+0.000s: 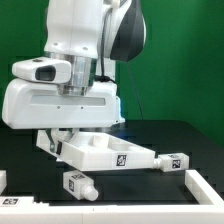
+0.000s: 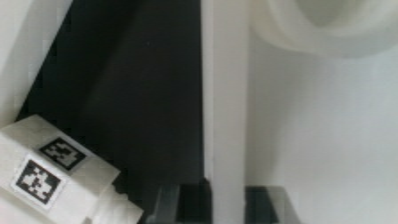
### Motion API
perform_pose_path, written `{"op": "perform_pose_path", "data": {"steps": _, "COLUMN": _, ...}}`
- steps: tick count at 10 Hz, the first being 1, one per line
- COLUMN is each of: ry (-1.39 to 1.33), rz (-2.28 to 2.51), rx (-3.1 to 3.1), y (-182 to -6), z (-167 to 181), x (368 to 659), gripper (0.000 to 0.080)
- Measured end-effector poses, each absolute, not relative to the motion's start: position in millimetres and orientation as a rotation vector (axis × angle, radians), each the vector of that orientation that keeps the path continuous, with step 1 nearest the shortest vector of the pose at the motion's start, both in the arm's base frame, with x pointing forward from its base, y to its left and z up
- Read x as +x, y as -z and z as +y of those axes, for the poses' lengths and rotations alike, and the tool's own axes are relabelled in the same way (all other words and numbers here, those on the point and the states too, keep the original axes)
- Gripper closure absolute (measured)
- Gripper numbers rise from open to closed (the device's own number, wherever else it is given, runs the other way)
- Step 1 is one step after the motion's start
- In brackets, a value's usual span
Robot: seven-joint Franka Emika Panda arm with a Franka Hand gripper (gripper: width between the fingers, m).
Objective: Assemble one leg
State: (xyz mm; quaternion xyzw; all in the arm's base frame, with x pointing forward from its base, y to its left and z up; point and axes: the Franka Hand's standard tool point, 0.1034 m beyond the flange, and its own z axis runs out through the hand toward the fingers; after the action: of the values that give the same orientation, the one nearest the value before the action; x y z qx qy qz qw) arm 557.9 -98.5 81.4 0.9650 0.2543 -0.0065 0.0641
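Note:
My gripper (image 1: 55,143) stands at the exterior view's left end of the large white rimmed panel (image 1: 105,152). In the wrist view both fingers (image 2: 185,203) straddle the panel's thin rim wall (image 2: 222,120) and the gripper (image 2: 226,205) looks shut on it. One leg (image 1: 78,183), a small white peg with tags, lies loose on the black table in front of the panel; it shows beside the rim in the wrist view (image 2: 50,165). A second leg (image 1: 170,160) lies against the panel's corner at the exterior view's right.
A white raised border (image 1: 200,188) runs along the table's front and the exterior view's right. The arm's bulky white body (image 1: 65,95) hangs over the panel. A round white recess (image 2: 338,30) shows on the panel's surface.

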Motion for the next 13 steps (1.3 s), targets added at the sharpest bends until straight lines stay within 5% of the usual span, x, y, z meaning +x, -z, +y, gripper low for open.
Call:
{"op": "perform_pose_path", "data": {"steps": 3, "ry": 0.010, "rz": 0.096, "rx": 3.041, "y": -91.7, "z": -44.9, "x": 606.5, "gripper": 0.0752}}
{"op": "perform_pose_path", "data": {"steps": 5, "ry": -0.064, "rz": -0.007, "rx": 3.059, "y": -77.9, "z": -41.6, "x": 621.6, "gripper": 0.0752}}
{"op": "perform_pose_path", "data": {"steps": 13, "ry": 0.032, "rz": -0.029, "rx": 3.082, "y": -50.7, "z": -32.2, "x": 581.5, "gripper": 0.0752}}
